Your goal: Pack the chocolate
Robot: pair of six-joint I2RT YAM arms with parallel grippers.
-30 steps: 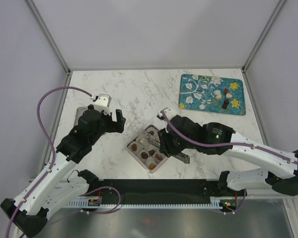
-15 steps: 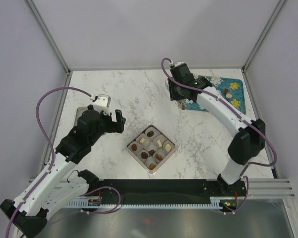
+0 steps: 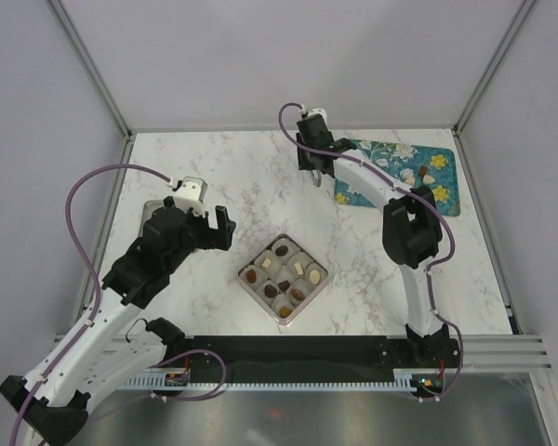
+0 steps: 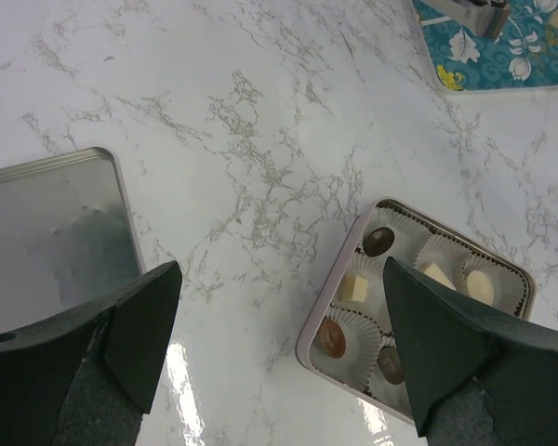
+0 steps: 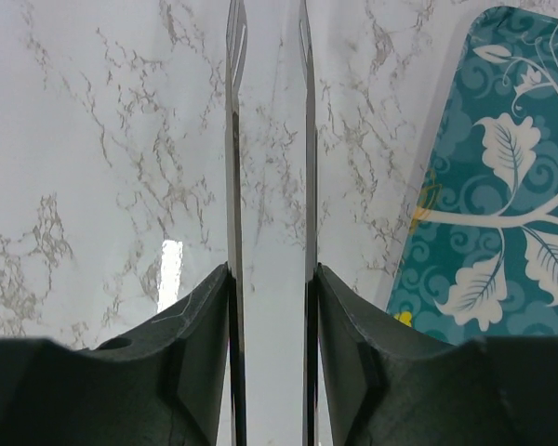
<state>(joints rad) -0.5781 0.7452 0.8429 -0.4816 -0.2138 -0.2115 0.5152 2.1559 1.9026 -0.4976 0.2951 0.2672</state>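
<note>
Several chocolates, dark, brown and cream, sit in paper cups in the square box [image 3: 243,282] at the table's middle; the left wrist view shows the box [image 4: 309,325] and a brown chocolate [image 4: 331,338] inside it. A few more chocolates [image 3: 428,178] lie on the teal mat [image 3: 442,200] at the back right. My right gripper [image 3: 314,178] hangs over bare marble just left of the mat, its two thin metal blades apart with nothing between them [image 5: 268,23]. My left gripper [image 3: 221,226] stands wide open left of the box, empty [image 4: 281,269].
A flat metal tin lid [image 3: 152,212] lies at the left under my left arm, and appears in the left wrist view [image 4: 46,223]. The teal mat's edge [image 5: 502,186] is close on the right of my right blades. Frame posts and walls ring the table.
My right arm has swung from over the box out to the far side, beside the mat's left edge. Its blades stand slightly wider. The left arm has not moved.
</note>
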